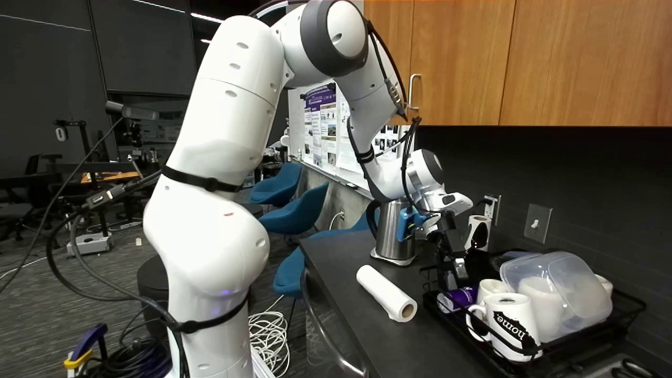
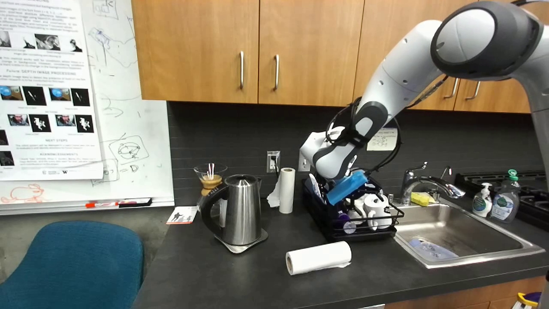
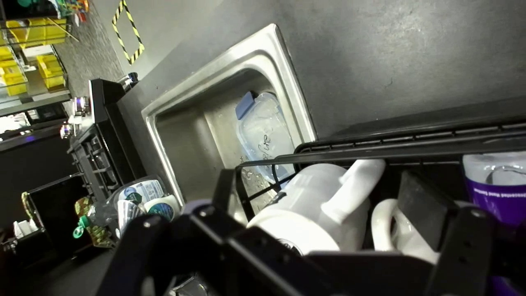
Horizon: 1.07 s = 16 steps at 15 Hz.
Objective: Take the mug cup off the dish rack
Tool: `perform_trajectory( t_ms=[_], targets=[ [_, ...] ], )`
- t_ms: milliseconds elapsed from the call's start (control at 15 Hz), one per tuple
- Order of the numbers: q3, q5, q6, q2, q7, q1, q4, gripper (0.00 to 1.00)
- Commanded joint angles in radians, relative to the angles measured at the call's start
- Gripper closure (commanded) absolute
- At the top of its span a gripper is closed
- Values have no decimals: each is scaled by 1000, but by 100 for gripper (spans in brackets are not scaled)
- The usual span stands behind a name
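At left in an exterior view, a white robot arm [image 1: 210, 226] rises, bends over near twelve o'clock and slopes down toward five. Just right of it are blue chairs [image 1: 302, 212]. Next comes a dark counter [image 1: 336, 257]: on it a steel kettle [image 1: 391, 231] stands upright at ten o'clock from the end effector [image 1: 454, 273], and a white paper towel roll [image 1: 386, 292] lies on its side between eight and nine. The end effector points down at the left end of the black dish rack [image 2: 364, 235], its fingers spread wide apart. Close below it, near six o'clock, lies a purple object [image 1: 464, 297] with a clear end. A plain white cup [image 1: 493, 287] sits between three and four o'clock. The mug cup [image 1: 509, 326], white with black lettering, sits in the dish rack between four and five o'clock, handle toward nine, a wire crossing its front. Farthest right, a clear plastic container [image 1: 577, 283] rests tilted just past three. In the wrist view, a steel sink [image 3: 283, 70] lies between ten and eleven o'clock from the mug cup, which shows between the spread fingers.
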Motion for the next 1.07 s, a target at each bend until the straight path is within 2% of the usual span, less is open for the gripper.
perform_trajectory(
  t_ms=[0,533,1000],
  targets=[
    [1,16,4,10,28,1,4,0],
    [-14,-14,7,23,99,-2,1,0],
    [-9,-3,-1,28,80,0,2,0]
  ],
)
